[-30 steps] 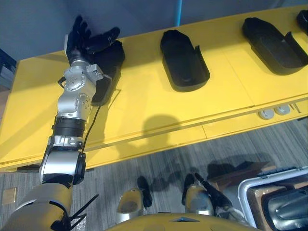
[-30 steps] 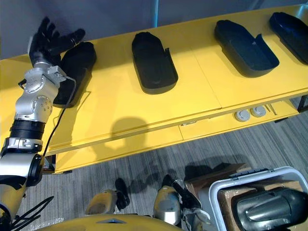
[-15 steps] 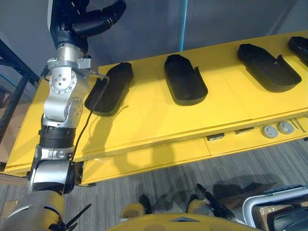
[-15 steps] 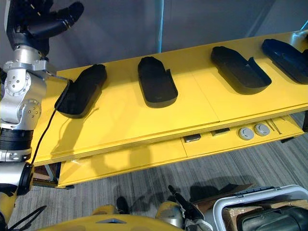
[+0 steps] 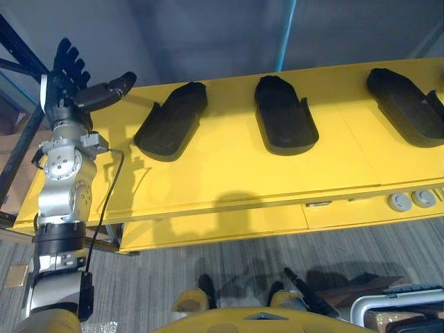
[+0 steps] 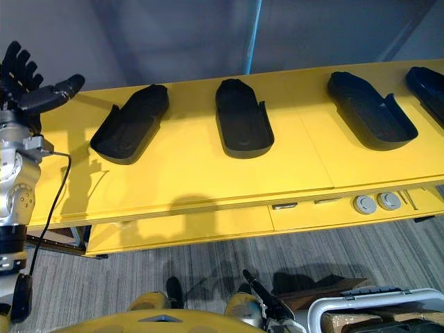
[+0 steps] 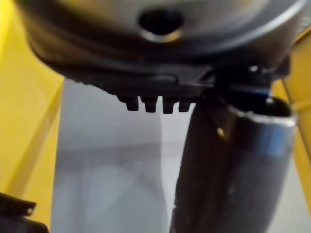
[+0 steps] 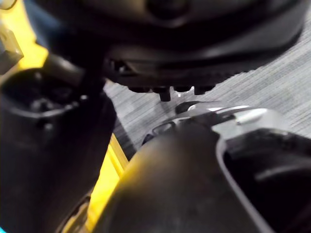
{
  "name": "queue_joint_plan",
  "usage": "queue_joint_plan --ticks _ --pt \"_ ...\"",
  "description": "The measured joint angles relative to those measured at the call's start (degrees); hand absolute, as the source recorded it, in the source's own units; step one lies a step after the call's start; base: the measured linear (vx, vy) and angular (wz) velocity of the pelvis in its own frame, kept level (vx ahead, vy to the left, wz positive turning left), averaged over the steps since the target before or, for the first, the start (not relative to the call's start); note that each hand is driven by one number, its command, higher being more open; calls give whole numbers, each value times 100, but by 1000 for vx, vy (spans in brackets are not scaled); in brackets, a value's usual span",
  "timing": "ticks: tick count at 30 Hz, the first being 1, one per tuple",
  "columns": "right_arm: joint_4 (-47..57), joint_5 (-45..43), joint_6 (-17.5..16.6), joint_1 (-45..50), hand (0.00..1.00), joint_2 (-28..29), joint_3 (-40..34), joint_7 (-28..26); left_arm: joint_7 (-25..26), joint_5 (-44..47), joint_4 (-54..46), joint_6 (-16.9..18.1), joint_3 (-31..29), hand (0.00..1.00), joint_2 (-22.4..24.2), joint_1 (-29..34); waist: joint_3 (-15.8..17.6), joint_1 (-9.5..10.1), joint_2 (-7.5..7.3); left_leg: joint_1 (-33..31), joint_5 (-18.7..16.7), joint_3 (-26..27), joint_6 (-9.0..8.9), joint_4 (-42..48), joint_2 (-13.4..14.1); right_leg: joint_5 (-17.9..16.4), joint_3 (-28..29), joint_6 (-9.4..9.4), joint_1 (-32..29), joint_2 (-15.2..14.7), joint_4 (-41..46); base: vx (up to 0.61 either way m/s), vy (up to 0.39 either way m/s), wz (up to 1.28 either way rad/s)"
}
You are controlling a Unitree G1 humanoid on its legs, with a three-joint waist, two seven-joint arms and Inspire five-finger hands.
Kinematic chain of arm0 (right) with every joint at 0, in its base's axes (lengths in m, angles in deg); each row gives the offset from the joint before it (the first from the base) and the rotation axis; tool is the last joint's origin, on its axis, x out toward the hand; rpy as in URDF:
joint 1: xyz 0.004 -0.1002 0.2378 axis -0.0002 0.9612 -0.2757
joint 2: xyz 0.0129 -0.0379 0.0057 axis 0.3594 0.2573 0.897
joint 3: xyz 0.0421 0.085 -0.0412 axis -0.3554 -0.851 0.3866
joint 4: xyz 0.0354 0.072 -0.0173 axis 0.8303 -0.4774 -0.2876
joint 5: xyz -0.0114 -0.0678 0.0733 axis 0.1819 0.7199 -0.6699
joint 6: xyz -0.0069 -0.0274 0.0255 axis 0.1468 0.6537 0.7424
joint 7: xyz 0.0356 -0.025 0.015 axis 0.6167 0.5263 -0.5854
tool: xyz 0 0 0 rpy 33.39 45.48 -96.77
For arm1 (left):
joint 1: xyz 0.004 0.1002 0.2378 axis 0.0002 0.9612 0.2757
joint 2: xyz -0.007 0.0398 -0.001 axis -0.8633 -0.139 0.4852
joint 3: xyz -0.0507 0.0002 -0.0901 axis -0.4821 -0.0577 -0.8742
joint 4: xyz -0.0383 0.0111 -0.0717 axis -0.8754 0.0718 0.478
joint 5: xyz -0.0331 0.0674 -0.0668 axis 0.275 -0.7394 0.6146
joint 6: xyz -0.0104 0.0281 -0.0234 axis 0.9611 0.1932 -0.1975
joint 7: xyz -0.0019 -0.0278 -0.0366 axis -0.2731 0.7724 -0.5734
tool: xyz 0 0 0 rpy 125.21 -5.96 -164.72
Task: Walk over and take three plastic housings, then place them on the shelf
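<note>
Nearest to you, grey carpet (image 6: 173, 270) runs along the front, with the rim of a white crate (image 6: 374, 297) at the lower right corner. The right hand (image 8: 194, 43) shows in its wrist view over that carpet, with a dark rounded form with a pale rim (image 8: 233, 145) just beside it. You cannot tell from this whether the hand is open, closed or holding anything. Next comes the front edge of the yellow shelf (image 6: 187, 173), with two grey round discs (image 6: 365, 204) lying side by side on its lower board towards the right. On the shelf top, note four black plastic housings in a row, well apart: the first housing (image 6: 132, 123) lies angled, then the second housing (image 6: 243, 118), the third housing (image 6: 371, 109) and the fourth housing (image 6: 429, 84) at the right edge. The left hand (image 5: 66, 87) is raised over the shelf's left end, beside the first housing and clear of it, fingers straight and spread, thumb out, holding nothing. Behind stand a grey wall (image 5: 194, 35) and a light blue pole (image 5: 284, 35).
</note>
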Motion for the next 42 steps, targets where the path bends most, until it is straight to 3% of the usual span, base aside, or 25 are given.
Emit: queue_joint_plan --ticks 4,11,16,19,25,33,42 --pt "47 0 0 -69 100 3 -25 -1 -424 -234 0 121 -130 100 44 315 8 9 -6 -43 -1 -46 2 26 -19 -24 -19 -2 -16 -6 27 -7 -1 7" --pt "108 1 -6 -190 100 -16 -95 -2 -1858 -433 6 107 -158 100 197 811 145 8 49 -71 -15 -35 -9 43 2 -51 -7 -7 -57 -5 100 -27 -4 -1" --pt "166 8 -5 -184 100 -26 -226 -3 -2787 -413 131 -68 -156 100 237 899 199 19 142 -71 1 43 7 -28 -9 -54 59 -4 -148 -6 124 12 5 -7" --pt "182 11 -5 -187 100 -25 -268 -12 -3055 -409 172 -182 -117 100 237 1004 208 -15 165 -56 -1 61 5 -26 -20 -88 93 3 -156 -13 140 36 9 -2" --pt "236 12 -22 -188 100 -27 -273 -30 -2943 -451 461 -201 -64 100 236 1061 215 15 193 -2 -11 58 -10 -25 -15 -217 86 2 -175 -36 298 11 -2 1" --pt "251 9 -21 -186 100 -24 -299 -26 -2052 -996 681 1 -63 100 340 1067 216 -2 208 15 -32 49 -34 -23 -11 -289 59 6 -169 -88 399 0 1 1" --pt "287 10 -5 -205 100 -21 -321 3 -2625 -494 -142 -67 4 100 461 1487 218 20 210 -11 -49 15 -24 -24 -53 -293 24 12 -168 -106 387 4 5 2"
